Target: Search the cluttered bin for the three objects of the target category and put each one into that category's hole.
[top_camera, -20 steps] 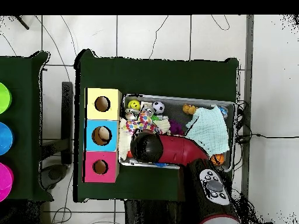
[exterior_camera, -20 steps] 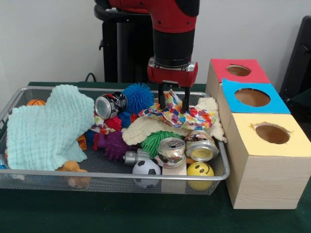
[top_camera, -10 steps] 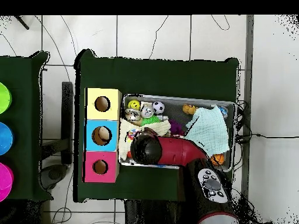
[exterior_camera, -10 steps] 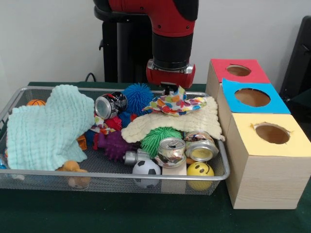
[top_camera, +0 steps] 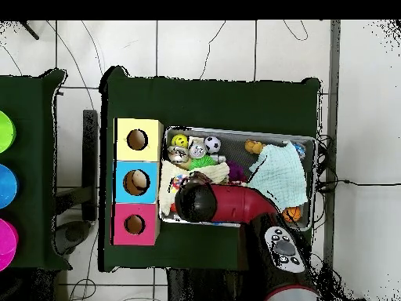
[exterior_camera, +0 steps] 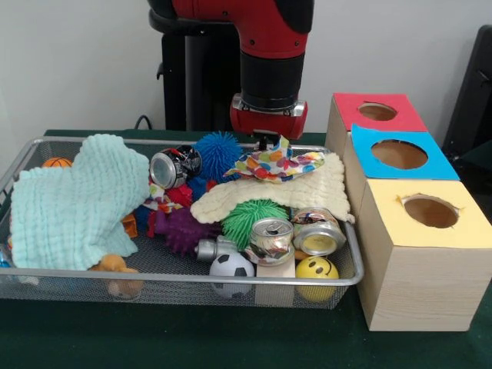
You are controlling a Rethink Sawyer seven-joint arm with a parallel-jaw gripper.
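Nearest, a smiley ball, a soccer ball and two crushed cans are seen against the front rim of the bin, with a mint-green cloth heaped at one end. Beside the bin, the yellow-faced box's hole is uncovered. Farther back, a dotted cloth is resting on a cream knit cloth, pinched by the jaws of the gripper, which are largely hidden behind it.
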